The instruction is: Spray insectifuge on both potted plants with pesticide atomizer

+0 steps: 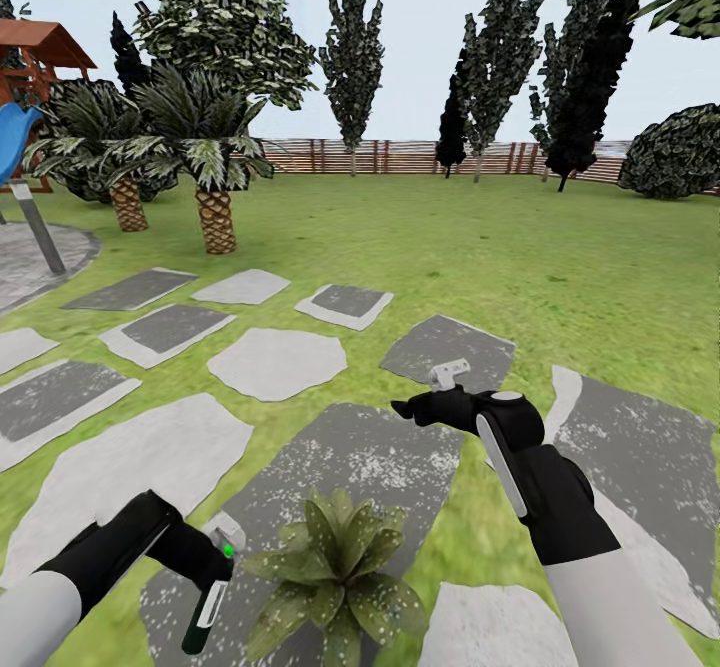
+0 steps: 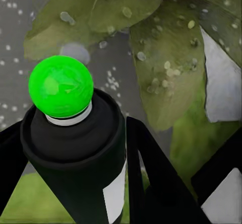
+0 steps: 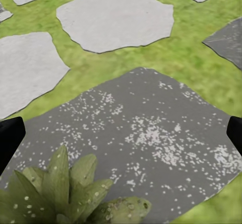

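My left gripper is shut on the pesticide atomizer, a slim dark bottle with a white label and a tip that glows green. It hangs just left of a potted plant, a low rosette of pale-speckled leaves. In the left wrist view the bottle points at those leaves. My right gripper hovers open above and beyond the plant, and its fingertips stand wide apart over the speckled dark slab. The leaves lie below it. The other potted plant is out of view.
Grey stepping stones spread across the lawn. Two palms stand at the back left beside a playhouse with a blue slide. A slatted fence, tall trees and a round bush close the far side.
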Tool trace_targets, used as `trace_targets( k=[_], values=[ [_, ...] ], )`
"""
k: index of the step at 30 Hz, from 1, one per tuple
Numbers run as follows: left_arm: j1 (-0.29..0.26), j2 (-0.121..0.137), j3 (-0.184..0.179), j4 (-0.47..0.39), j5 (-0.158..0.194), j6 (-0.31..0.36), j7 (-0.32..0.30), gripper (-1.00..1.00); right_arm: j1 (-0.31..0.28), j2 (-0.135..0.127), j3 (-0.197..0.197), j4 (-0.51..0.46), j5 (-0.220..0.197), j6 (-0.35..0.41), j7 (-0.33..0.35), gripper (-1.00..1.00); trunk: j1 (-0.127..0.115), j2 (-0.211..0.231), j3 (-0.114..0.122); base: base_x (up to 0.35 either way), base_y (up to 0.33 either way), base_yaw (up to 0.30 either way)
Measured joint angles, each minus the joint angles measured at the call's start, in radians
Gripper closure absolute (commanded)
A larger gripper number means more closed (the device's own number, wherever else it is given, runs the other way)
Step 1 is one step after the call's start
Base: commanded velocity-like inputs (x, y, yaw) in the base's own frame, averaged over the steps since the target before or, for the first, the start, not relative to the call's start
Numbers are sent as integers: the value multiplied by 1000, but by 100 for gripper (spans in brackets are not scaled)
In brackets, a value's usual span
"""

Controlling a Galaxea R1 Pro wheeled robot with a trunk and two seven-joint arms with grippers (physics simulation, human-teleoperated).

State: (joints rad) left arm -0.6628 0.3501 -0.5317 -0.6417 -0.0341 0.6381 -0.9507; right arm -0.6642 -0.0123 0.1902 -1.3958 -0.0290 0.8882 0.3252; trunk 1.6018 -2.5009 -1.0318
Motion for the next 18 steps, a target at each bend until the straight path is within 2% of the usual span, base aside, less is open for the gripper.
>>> trace_targets(
  k=[1,2,4,11,14,18],
  values=[
    [0,-4,-1,33,-4,-1,5,100,0,0,0,-1,0,0,0,-100,0,0,0,0,0,0],
    [0,-23,1,81,-30,-1,31,100,0,0,-1,-3,0,1,1,-100,0,0,0,0,0,0],
    [-1,-45,5,108,-74,1,49,100,0,-1,-9,-8,-3,3,4,-100,0,0,0,0,0,0],
    [-1,-47,8,99,-75,-3,50,100,0,0,-6,-8,-4,6,5,-100,0,0,0,0,12,0],
    [-3,-68,9,97,-74,0,52,100,0,0,-6,-7,-5,7,5,-100,0,0,0,0,246,-45],
    [-3,-69,9,99,-76,0,51,100,0,0,-5,-4,-3,9,2,-100,0,0,0,0,285,-257]
  ],
)
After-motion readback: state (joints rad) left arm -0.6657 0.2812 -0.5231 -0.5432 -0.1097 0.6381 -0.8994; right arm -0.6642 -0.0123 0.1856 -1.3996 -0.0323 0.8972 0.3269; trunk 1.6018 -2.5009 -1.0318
